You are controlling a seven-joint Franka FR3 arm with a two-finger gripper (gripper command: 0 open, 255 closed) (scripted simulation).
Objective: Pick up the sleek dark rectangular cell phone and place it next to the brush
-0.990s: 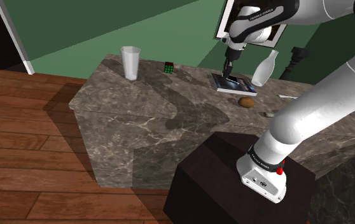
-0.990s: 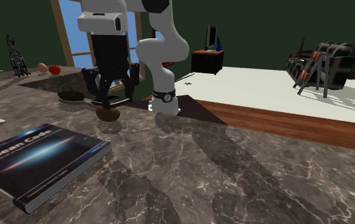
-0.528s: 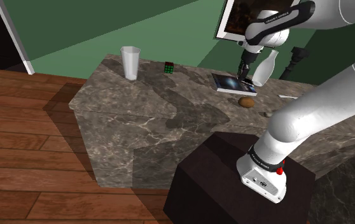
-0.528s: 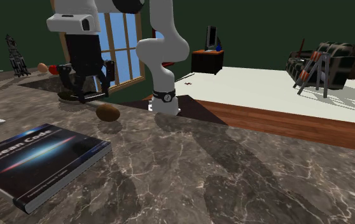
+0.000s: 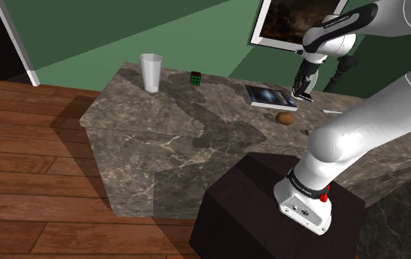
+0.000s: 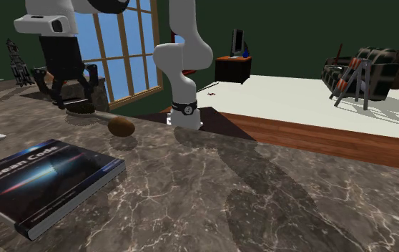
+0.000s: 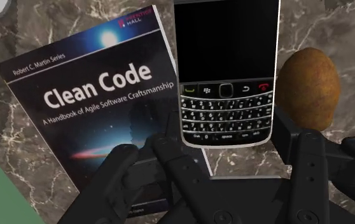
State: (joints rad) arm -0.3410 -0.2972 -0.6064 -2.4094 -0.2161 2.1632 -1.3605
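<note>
The black gripper [image 7: 235,143] is clamping its 2 fingers [image 7: 310,165] on the lower end of the cell phone [image 7: 227,70], a black slab with a dark screen and a small keypad, so the jaws are shut on it and not meeting. The phone is hanging above the marble counter [image 5: 160,110] near its far edge, between the book [image 7: 93,108] titled "Clean Code" and a brown oval lump [image 7: 308,86], and is overlapping the book's edge in the wrist view. A pale cup [image 5: 150,72] and a colored cube [image 5: 196,77] are sitting well apart from it, along the far edge toward the corner at the shoulder view's left.
</note>
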